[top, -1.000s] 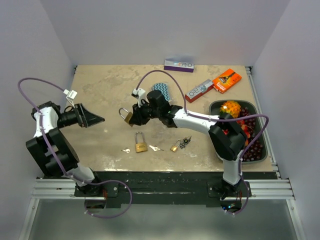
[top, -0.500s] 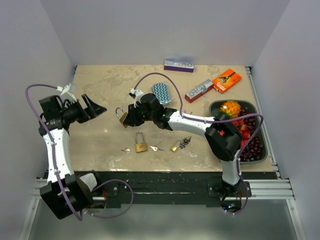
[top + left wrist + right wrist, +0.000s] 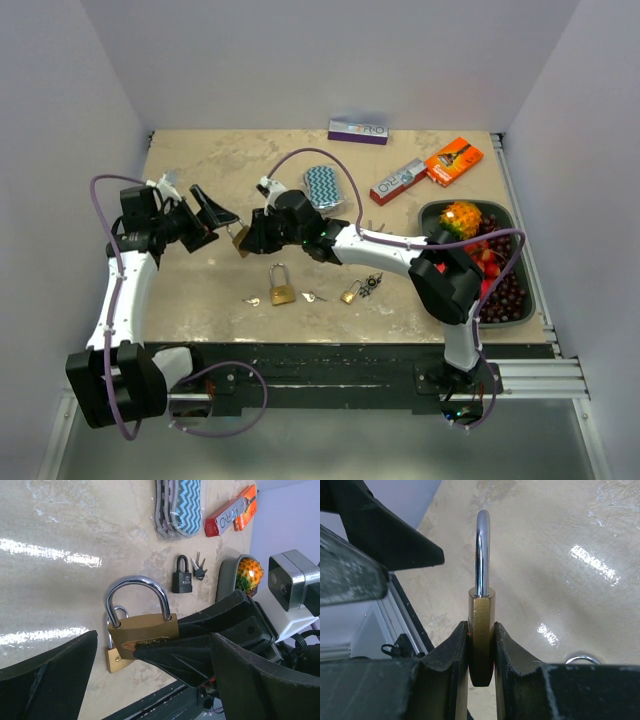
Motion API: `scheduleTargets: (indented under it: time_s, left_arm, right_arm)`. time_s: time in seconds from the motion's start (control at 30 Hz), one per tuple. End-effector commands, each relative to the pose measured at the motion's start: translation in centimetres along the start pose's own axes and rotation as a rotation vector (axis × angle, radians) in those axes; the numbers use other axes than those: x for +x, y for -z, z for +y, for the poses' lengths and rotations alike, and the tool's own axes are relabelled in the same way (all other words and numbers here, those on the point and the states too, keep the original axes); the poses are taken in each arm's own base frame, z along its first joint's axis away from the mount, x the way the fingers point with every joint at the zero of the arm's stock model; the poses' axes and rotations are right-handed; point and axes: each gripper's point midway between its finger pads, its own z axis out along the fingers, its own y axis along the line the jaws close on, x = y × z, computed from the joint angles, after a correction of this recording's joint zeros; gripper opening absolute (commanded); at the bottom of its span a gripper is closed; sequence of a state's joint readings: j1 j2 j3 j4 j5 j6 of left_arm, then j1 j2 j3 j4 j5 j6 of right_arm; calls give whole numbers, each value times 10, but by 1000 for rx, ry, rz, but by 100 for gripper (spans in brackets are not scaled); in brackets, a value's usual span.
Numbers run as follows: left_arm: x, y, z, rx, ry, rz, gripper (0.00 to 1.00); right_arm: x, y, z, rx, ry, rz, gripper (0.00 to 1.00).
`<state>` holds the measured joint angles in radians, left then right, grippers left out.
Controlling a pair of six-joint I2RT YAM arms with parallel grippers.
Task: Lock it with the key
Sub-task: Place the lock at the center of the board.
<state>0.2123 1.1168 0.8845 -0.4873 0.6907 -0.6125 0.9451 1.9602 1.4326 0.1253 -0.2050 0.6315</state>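
Brass padlock gripped over the table, the other gripper spread beside it.
Table [image 3: 200, 170] under the padlock; right gripper [image 3: 481, 650] clenched on the brass padlock [image 3: 142, 630] body, shackle pointing away from its fingers; left gripper [image 3: 222, 222] released, just left of the padlock; a small key [image 3: 252, 300] lies nearer the arm bases.

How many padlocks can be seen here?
4. The held padlock sits in the right hand; a brass padlock lies on the table; a small padlock beside keys; a black padlock farther back. Others may be hidden.
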Motion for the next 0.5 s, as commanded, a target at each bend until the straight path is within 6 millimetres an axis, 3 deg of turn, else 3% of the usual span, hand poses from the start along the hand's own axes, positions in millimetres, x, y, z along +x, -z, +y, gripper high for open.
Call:
scheduleTargets:
  time_s: [0.0, 0.27, 0.47]
  left_arm:
    - [9, -9, 2, -34, 57, 19, 97]
    - [23, -25, 8, -55, 108, 68, 95]
    - [28, -29, 6, -48, 119, 67, 84]
  right_arm:
    - [-73, 16, 64, -159, -5, -206, 0]
    - [-72, 15, 78, -208, -24, -207, 0]
    - [-70, 14, 86, -223, -12, -206, 0]
